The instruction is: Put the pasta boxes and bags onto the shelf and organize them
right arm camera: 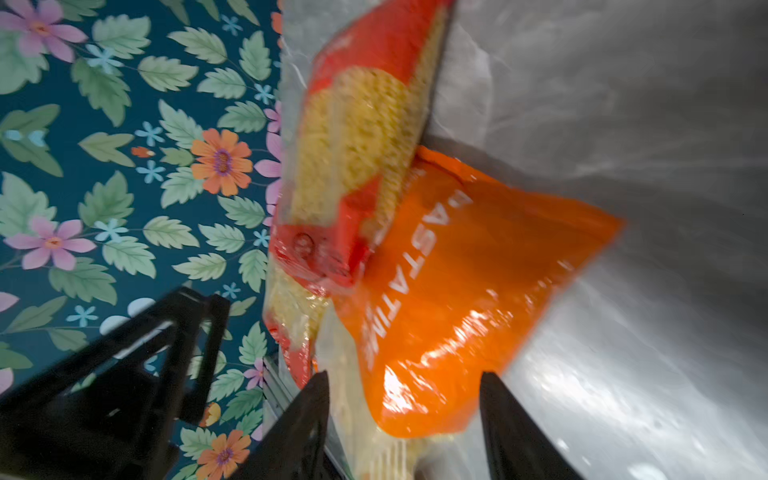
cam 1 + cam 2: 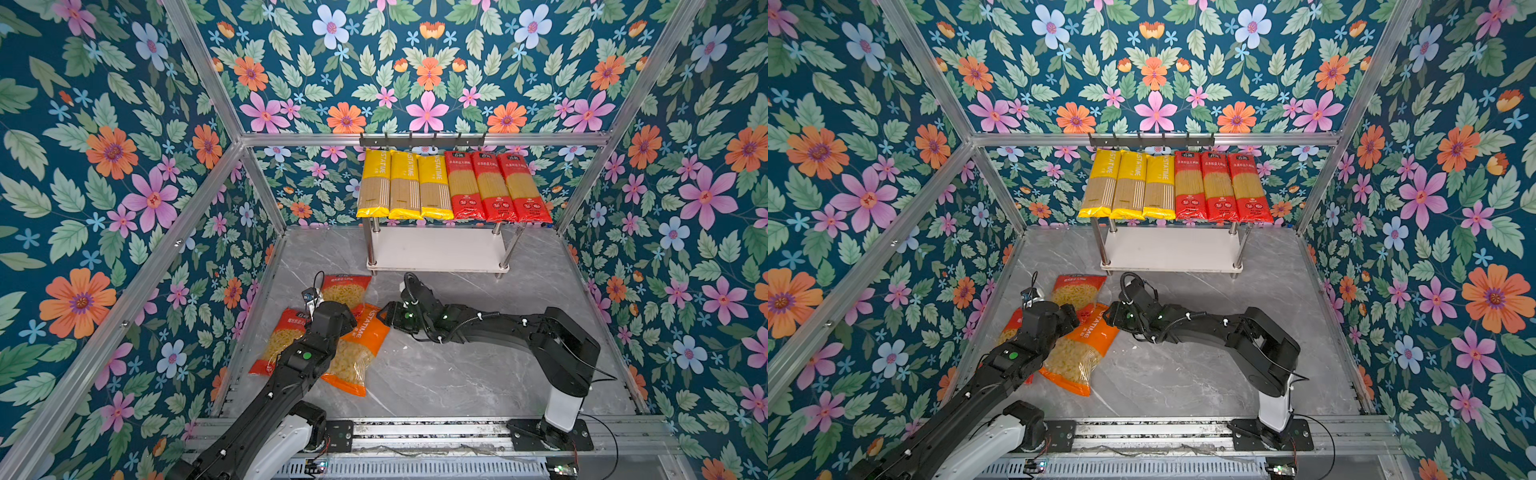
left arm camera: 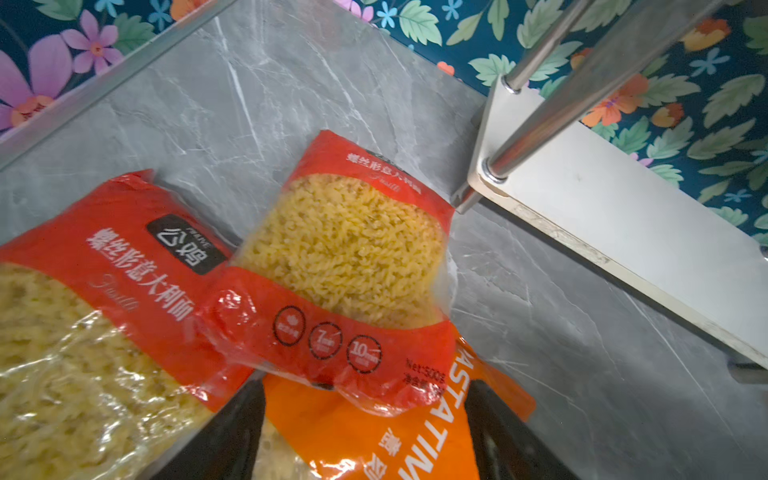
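Note:
Three long yellow packs [image 2: 403, 187] and three long red packs [image 2: 494, 187] lie side by side on the shelf's top board. The lower board [image 2: 436, 249] of the shelf is bare. On the floor at the left, an orange macaroni bag [image 2: 353, 357] lies partly under a red bag [image 2: 345, 291]. Beside them is a second red bag [image 2: 280, 336]. My left gripper [image 3: 368, 386] hovers open over the orange bag's [image 3: 353, 440] printed end. My right gripper [image 1: 403, 374] comes in from the right. Its jaws are part open near the orange bag's [image 1: 457, 270] upper corner.
A black hook rail [image 2: 422, 140] hangs on the back frame bar above the shelf. Chrome legs [image 3: 536, 124] of the shelf stand close to the far red bag [image 3: 349, 249]. Floral walls close in three sides. The arms' base rail [image 2: 415, 432] runs along the front.

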`<state>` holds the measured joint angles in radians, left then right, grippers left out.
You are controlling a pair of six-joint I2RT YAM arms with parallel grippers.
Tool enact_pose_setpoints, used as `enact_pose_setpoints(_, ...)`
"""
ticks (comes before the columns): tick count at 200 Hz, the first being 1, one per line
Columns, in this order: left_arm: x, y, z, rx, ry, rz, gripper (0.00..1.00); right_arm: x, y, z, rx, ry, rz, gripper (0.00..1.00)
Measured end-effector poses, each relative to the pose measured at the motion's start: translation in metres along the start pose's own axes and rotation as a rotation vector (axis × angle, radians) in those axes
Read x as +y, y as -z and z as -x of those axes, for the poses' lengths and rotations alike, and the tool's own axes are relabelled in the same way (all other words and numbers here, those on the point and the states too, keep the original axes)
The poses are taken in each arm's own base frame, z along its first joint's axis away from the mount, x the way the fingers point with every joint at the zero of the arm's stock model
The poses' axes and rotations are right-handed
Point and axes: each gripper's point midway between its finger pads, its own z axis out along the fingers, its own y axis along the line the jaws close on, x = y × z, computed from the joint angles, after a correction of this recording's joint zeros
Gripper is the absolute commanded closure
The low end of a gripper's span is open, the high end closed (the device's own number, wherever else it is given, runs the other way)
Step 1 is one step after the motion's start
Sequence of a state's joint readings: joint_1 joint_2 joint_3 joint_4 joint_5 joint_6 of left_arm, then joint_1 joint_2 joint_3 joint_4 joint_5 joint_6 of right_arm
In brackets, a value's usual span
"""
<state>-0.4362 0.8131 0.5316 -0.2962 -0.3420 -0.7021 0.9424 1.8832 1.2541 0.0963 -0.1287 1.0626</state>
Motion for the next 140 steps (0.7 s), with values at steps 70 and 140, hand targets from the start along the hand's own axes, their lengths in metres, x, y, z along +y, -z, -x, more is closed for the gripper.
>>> enact_pose_setpoints(70,0.006,0.014,0.013,-0.030,-0.034,0.020,0.22,0.020,-0.067,0.008,0.081,0.014,-0.010,0.43)
enact_pose_setpoints(140,0.005,0.012,0.008,-0.006,-0.049,0.014,0.24,0.023,-0.097,0.000,0.169,-0.001,-0.001,0.78)
